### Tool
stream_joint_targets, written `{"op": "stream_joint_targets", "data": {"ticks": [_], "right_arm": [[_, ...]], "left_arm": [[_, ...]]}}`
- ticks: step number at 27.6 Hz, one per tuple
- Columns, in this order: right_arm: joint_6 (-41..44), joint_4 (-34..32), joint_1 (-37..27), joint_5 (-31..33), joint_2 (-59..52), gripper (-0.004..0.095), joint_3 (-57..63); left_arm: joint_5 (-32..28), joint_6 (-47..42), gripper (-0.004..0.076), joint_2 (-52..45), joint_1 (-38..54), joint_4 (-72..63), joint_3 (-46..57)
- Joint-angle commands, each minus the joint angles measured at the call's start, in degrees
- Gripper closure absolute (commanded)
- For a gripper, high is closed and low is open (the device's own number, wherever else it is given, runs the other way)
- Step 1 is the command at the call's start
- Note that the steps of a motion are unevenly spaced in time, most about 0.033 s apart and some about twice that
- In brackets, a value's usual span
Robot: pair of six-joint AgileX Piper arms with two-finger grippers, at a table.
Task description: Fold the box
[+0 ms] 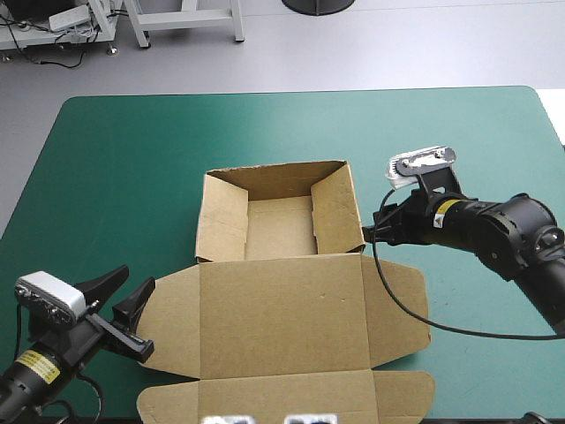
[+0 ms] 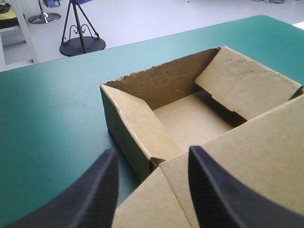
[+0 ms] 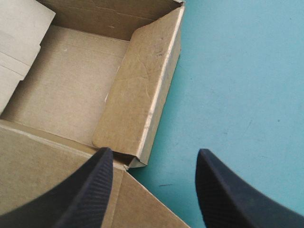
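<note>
The brown box [image 1: 281, 291] stands as an open tray at the table's middle, its walls raised and its lid [image 1: 282, 309] lying flat toward the near edge. My left gripper [image 1: 124, 291] is open at the near left, just off the lid's left flap; its wrist view shows the box's tray [image 2: 190, 118] ahead and the lid's corner under the fingers [image 2: 213, 190]. My right gripper [image 1: 366, 231] is at the tray's right wall near the hinge. Its black fingers [image 3: 90, 190] stand open, with that wall [image 3: 137, 99] ahead between them.
The teal-green cover [image 1: 115, 177] lies bare around the box on the left, far and right sides. The lid's front flap [image 1: 291, 393] reaches close to the table's near edge.
</note>
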Motion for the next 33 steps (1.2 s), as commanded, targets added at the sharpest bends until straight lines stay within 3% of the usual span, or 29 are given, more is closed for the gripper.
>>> {"op": "stream_joint_targets", "data": {"ticks": [1, 4, 14, 23, 33], "right_arm": [[0.1, 1.9, -0.2, -3.5, 1.9, 0.0312, -5.3], [0.7, 3.9, -0.2, 1.5, 7.1, 0.0224, -12.0], [1.8, 2.2, -0.2, 21.9, 29.0, 0.022, -36.4], [3.2, 2.4, -0.3, 22.6, 39.1, 0.022, -38.5], [3.2, 2.0, -0.4, 22.6, 43.0, 0.0248, -38.5]], "left_arm": [[-1.1, -0.5, 0.0394, -0.1, -0.3, -0.8, -1.4], [-0.7, -0.5, 0.0394, -0.1, -0.3, -0.8, -1.2], [-1.2, -0.5, 0.0395, -0.1, -0.3, -0.8, -1.2], [-0.3, -0.5, 0.0395, -0.1, -0.3, -0.8, -1.2], [0.5, -0.5, 0.0395, -0.1, -0.3, -0.8, -1.2]]}}
